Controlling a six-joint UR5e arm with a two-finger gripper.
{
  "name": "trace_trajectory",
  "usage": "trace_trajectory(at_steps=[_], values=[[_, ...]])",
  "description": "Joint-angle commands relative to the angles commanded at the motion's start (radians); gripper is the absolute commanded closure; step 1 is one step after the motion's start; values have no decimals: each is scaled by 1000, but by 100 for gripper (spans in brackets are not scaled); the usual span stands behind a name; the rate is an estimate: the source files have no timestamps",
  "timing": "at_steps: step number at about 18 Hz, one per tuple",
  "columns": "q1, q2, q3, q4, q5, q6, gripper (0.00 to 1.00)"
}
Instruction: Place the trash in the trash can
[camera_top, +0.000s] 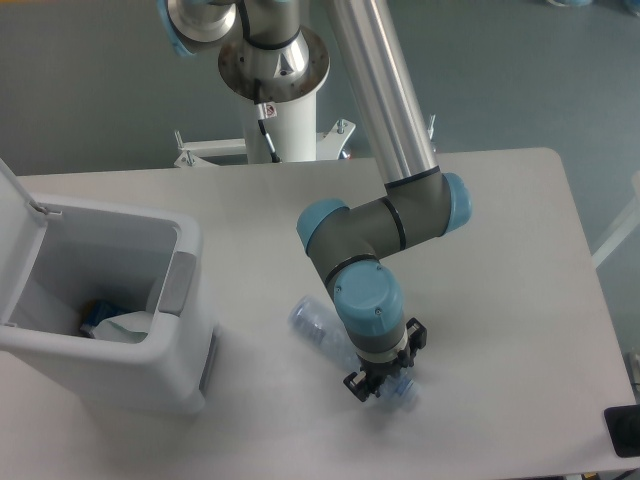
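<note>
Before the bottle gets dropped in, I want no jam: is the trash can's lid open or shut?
Open. The trash can has its lid swung up at the left, and white paper shows inside.

We saw the clear crushed bottle lying on the table, partly hidden. The wrapper lay inside the open white bin, lid up.

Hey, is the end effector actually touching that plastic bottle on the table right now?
Touching. The fixed camera shows the end effector down over the cap end of the clear plastic bottle, its fingers on either side of it with no gap visible.
</note>
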Motion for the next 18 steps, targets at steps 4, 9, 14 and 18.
trace_trajectory(at_steps=[4,9,14,18], values=[[0,6,6,2,0,0,39],[3,12,55,3,-12,0,38],[9,24,164,6,-34,-6,38],[28,69,250,6,-176,-5,40]])
